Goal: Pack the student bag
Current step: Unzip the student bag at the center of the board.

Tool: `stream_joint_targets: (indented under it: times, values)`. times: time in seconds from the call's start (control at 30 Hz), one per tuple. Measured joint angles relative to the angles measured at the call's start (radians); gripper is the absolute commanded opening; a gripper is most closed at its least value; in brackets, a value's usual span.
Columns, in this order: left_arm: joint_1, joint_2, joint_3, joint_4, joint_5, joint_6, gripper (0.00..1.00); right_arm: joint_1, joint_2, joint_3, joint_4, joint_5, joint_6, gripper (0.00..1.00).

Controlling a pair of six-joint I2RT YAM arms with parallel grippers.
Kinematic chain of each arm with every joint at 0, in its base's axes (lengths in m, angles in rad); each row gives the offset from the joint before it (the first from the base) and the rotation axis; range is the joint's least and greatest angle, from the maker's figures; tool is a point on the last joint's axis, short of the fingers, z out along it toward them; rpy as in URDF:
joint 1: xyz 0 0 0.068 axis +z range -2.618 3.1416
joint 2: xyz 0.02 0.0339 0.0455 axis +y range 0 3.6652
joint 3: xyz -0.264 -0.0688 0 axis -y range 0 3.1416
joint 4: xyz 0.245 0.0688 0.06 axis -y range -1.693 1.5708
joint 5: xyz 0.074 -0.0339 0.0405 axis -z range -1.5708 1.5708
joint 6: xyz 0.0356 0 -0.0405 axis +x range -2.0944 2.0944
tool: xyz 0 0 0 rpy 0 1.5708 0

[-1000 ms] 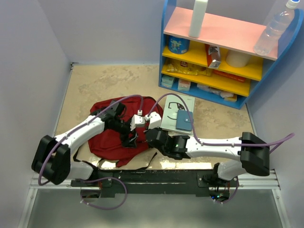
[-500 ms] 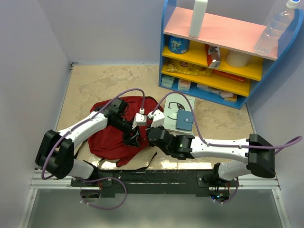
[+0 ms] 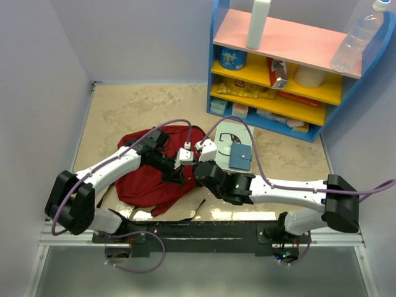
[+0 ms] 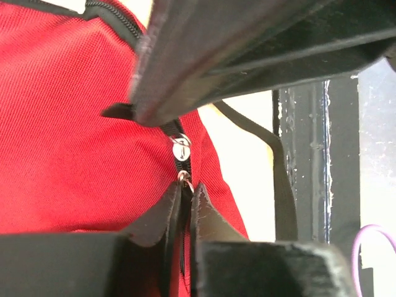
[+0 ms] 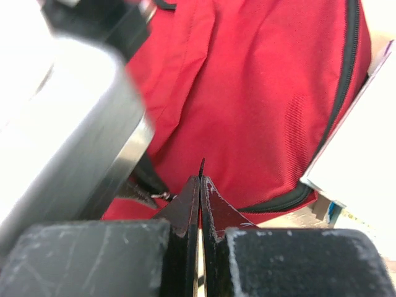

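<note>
So, starting nearest the arm bases: both arms reach in over the student bag (image 3: 143, 185), which lies flat on the surface (image 3: 124, 111) right in front of them. The big change is that the left tool (image 4: 185, 193) was spread wide a second ago. Now it's pinched together on the zipper pull (image 4: 181, 148), with the little metal ring sitting right at its tips. The right tool (image 5: 200, 182) is pressed together on a thin black tab of the bag, and it hangs just over the red fabric, close to the left one. My read is that the zip is about to get dragged open, so actual packing hasn't begun. Right beside the bag, on its right side, a white book (image 3: 224, 137) with a blue pouch (image 3: 240, 158) on top is waiting. Farther back stands the shelf (image 3: 297, 43).
</note>
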Motion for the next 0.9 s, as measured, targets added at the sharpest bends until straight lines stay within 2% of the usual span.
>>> stream_joint_targets:
  times: [0.27,0.47,0.9]
  values:
    - [-0.011,-0.075,0.008,-0.026,-0.095,-0.008,0.00,-0.065,0.000,-0.002,0.039,-0.054,-0.010,0.00]
    - [-0.021,-0.189,0.009,-0.072,-0.176,0.045,0.00,-0.175,0.011,0.000,0.077,-0.111,-0.046,0.00]
    - [-0.021,-0.258,-0.003,-0.250,-0.340,0.166,0.03,-0.254,0.211,0.095,0.150,-0.163,-0.128,0.00]
